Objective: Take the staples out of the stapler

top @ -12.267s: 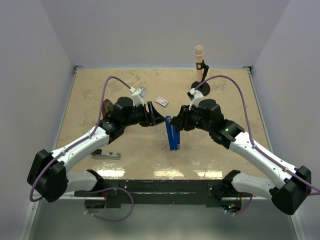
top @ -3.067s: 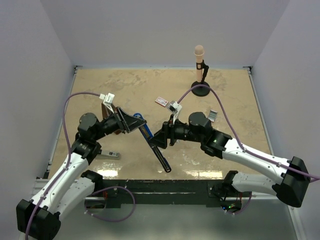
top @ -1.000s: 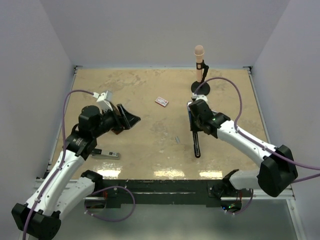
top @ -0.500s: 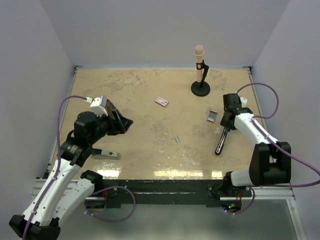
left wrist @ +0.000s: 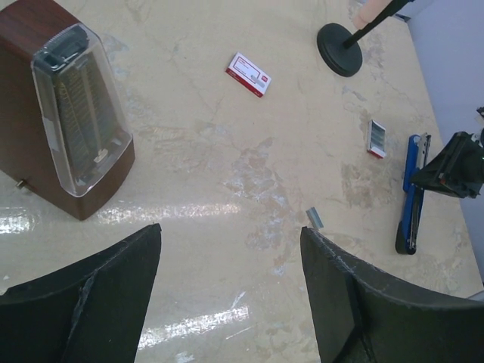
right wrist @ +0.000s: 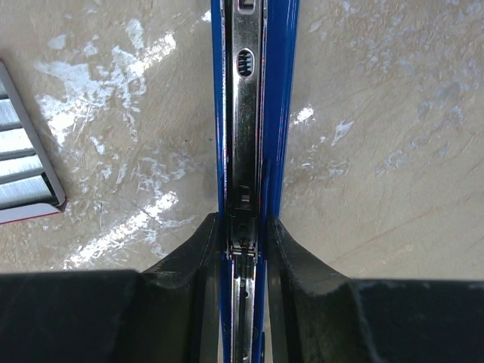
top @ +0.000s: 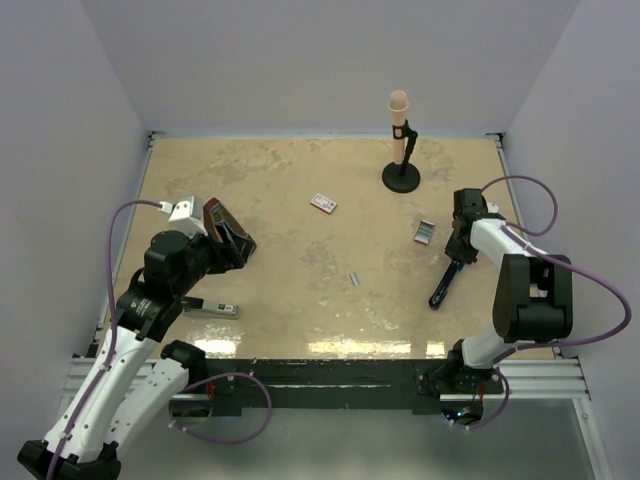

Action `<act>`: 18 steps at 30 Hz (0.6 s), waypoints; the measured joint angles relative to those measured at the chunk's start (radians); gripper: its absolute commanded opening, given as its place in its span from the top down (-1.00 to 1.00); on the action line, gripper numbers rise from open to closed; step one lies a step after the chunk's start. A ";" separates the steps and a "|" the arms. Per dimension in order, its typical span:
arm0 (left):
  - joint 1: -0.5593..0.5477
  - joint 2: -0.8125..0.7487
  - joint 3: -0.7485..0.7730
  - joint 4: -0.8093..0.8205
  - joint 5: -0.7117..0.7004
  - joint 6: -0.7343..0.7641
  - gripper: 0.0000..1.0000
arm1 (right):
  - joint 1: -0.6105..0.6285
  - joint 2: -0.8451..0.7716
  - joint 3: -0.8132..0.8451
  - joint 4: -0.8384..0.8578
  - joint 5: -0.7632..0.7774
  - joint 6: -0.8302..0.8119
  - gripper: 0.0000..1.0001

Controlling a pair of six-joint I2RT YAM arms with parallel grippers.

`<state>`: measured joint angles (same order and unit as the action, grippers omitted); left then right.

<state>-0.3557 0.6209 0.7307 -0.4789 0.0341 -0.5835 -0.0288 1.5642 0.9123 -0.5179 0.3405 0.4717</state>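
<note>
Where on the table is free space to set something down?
Bare: the far strip behind the box, and the middle between the metronome and the staples. Crowded: the right, around stapler, refill tray and stand.

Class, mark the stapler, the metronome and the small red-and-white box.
stapler (left wrist: 411, 178): left wrist view, on its blue body.
metronome (left wrist: 79, 113): left wrist view, on its clear front cover.
red-and-white box (left wrist: 248, 74): left wrist view, centre of its top face.

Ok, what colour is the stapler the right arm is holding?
The stapler is blue with a silvery metal channel down its middle; clearest in the right wrist view.
</note>
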 measured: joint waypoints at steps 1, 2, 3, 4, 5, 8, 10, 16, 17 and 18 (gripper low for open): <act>0.000 -0.002 0.000 -0.005 -0.012 0.000 -0.57 | -0.003 0.000 0.000 0.002 0.000 0.000 0.42; 0.000 -0.002 0.000 -0.009 -0.022 -0.003 -0.57 | -0.006 0.001 0.000 0.004 0.000 0.000 0.35; 0.000 -0.003 0.000 -0.013 -0.034 -0.005 -0.57 | -0.007 0.002 0.000 0.005 0.000 0.000 0.28; 0.000 -0.002 0.000 -0.017 -0.047 -0.008 -0.57 | -0.007 0.002 0.000 0.005 0.001 0.001 0.15; 0.000 0.000 0.000 -0.021 -0.057 -0.010 -0.58 | -0.007 0.002 0.000 0.004 0.000 0.000 0.10; 0.000 0.019 0.000 -0.046 -0.103 -0.026 -0.58 | -0.007 -0.003 0.003 0.003 0.001 -0.004 0.00; 0.000 0.037 0.000 -0.071 -0.138 -0.037 -0.58 | -0.007 -0.014 0.003 0.003 0.001 -0.007 -0.01; 0.000 0.067 0.001 -0.145 -0.252 -0.117 -0.57 | 0.014 -0.111 0.004 0.011 -0.029 -0.048 -0.07; 0.000 0.066 0.001 -0.153 -0.266 -0.134 -0.57 | 0.025 -0.131 0.004 0.012 -0.041 -0.056 -0.09; 0.000 0.066 0.004 -0.167 -0.285 -0.151 -0.57 | 0.050 -0.161 0.003 0.023 -0.062 -0.069 -0.10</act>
<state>-0.3557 0.6868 0.7345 -0.6456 -0.2504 -0.7341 0.0212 1.4029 0.9157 -0.4953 0.2783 0.4023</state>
